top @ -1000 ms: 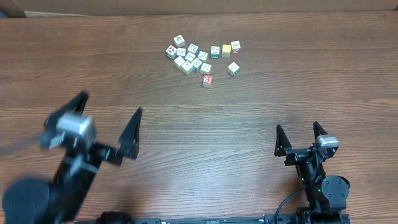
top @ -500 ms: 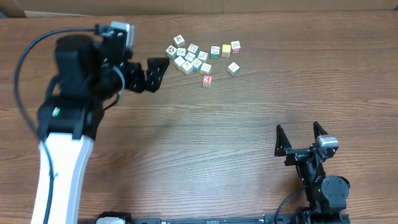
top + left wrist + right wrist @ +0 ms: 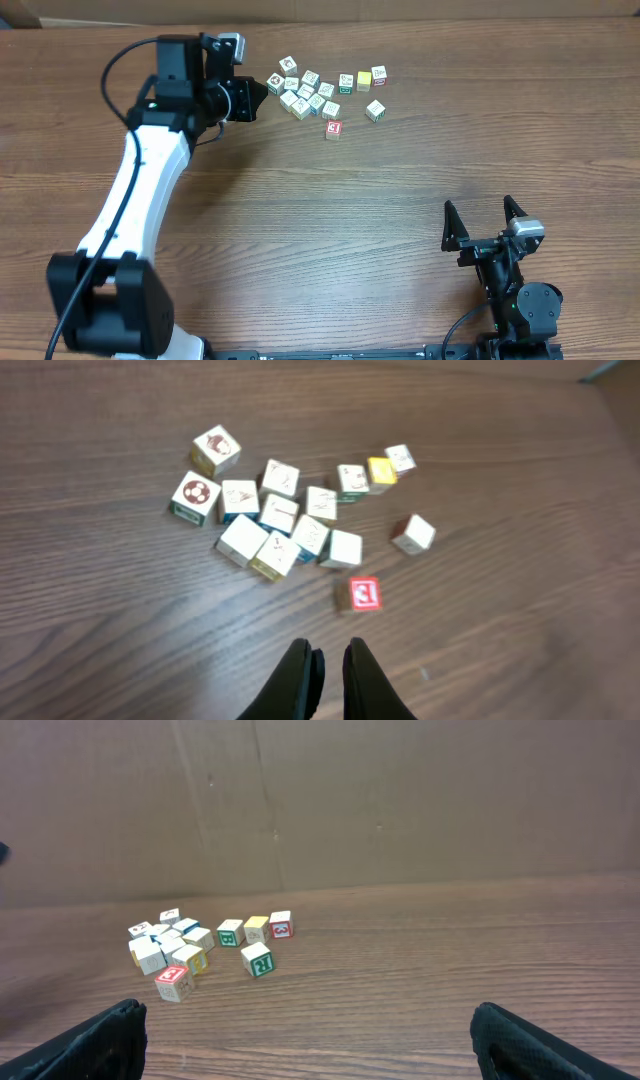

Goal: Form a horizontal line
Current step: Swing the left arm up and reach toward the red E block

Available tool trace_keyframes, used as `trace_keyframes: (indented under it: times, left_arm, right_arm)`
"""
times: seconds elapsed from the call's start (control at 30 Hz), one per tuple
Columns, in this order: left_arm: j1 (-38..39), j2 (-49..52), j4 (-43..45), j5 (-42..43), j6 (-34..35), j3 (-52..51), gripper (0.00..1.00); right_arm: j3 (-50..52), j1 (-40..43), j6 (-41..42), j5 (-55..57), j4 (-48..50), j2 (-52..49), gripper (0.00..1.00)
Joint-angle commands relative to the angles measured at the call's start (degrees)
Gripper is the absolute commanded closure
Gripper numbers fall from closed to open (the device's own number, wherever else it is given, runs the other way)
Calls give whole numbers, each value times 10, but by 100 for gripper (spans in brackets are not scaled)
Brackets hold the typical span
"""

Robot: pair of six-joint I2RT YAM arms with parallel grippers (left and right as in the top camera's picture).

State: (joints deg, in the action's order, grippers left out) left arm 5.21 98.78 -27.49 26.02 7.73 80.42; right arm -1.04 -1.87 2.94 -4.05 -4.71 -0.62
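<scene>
up at the top left of the overhead view, the left claw (image 3: 258,97) now sits just beside the bunch of cubes (image 3: 318,90). a moment ago it hung low on the left with its fingers wide. now they are pressed together with nothing between them. the cubes have not moved, so no row is made yet. i think a shut claw like this is set to push. the red cube (image 3: 333,128) lies alone just under the bunch. the left arm (image 3: 140,180) stretches long up the bench (image 3: 350,230). the right claw (image 3: 480,215) waits wide at the lower right, well apart.

from the left wrist, the left claw (image 3: 330,665) is narrow at the bottom middle. the red cube (image 3: 365,593) is just ahead, not touching.

from the right wrist, the right claw (image 3: 307,1010) is wide and holds nothing. the red cube (image 3: 173,982) lies at the middle left.
</scene>
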Motion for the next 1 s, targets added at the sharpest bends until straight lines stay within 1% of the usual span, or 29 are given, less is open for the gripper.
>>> trace_keyframes:
  times: [0.0,0.1,0.27,0.37,0.53,0.6,0.77,0.87,0.9,0.97]
  left_arm:
    - [22,34,16,-38,13,12,90]
    - [45,60,35,-89,13,12,82]
    - [82,80,58,-183,-6,12,73]
    - [107,89,70,-236,-18,12,73]
    - [141,111,88,-276,-50,12,72]
    - [151,119,94,-296,-50,12,74]
    - [156,136,92,-292,-49,12,77]
    - [156,141,63,-285,-23,12,79]
    - [156,142,50,-284,-7,12,80]
    - [156,142,38,-278,27,12,81]
  right_arm:
    - [6,3,-4,5,2,4,0]
    - [6,3,-4,5,2,4,0]
    - [6,3,-4,5,2,4,0]
    - [6,3,-4,5,2,4,0]
    - [6,3,-4,5,2,4,0]
    - [6,3,-4,5,2,4,0]
    - [6,3,-4,5,2,4,0]
    - [6,3,-4,5,2,4,0]
    - [6,3,-4,5,2,4,0]
    - [6,3,-4,5,2,4,0]
